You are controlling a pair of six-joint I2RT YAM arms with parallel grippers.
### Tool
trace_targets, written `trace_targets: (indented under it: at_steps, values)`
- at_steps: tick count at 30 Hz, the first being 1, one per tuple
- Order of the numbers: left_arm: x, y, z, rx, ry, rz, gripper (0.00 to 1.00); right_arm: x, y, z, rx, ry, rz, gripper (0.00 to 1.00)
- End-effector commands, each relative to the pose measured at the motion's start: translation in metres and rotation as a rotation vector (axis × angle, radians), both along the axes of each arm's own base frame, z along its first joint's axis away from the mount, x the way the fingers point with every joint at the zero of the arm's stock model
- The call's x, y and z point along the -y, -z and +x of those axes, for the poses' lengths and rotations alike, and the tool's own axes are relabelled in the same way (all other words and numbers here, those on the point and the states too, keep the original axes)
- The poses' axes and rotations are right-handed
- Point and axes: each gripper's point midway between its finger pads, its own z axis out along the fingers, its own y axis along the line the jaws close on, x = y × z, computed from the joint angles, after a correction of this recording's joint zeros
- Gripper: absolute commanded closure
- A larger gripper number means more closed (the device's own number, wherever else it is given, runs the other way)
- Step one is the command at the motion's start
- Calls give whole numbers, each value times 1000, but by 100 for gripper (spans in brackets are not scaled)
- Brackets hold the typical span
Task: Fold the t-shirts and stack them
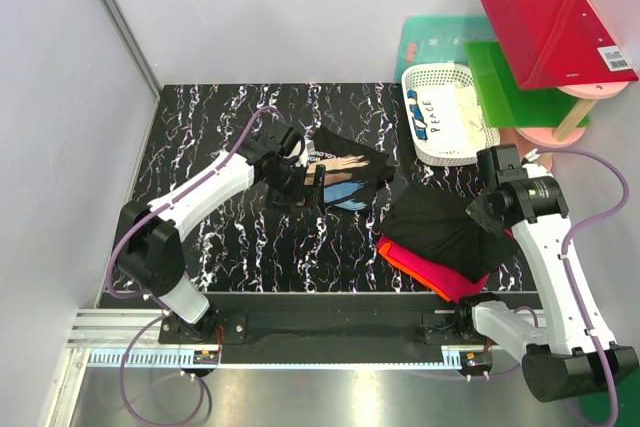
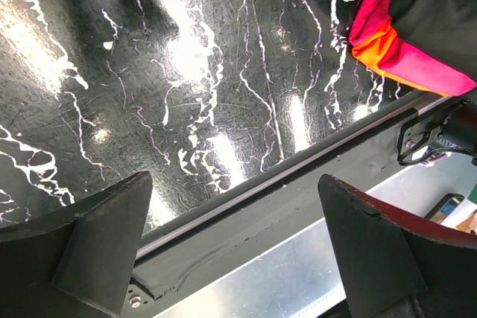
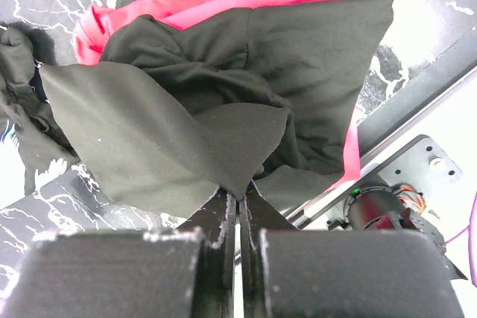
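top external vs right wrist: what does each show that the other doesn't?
Top external only: the white basket, red board, green board and left arm. Right wrist only: the pinch up close, the right claw shut on a fold of the black tee. Both: that black tee lying over the red tee.

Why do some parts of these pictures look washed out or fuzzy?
Left wrist view: lamp glare smears white over the glossy black marbled tabletop; the near dark fingers look slightly soft. Right wrist view: the tabletop burns out white beside the black cloth t-shirt. Top view: evenly lit, sharp.
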Motion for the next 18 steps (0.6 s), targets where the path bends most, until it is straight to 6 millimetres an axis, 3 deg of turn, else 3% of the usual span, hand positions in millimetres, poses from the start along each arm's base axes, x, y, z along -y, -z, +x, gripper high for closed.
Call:
trace_targets:
  at_steps: [1,11,18]
  values:
    - [11,-19,3,48,16,-77,1,16,24,-75,-313,82,-62,100]
    - [12,-20,1,43,25,-87,1,3,42,-99,-315,123,40,100]
    - [16,-21,2,40,44,-101,1,8,34,-94,-247,169,26,100]
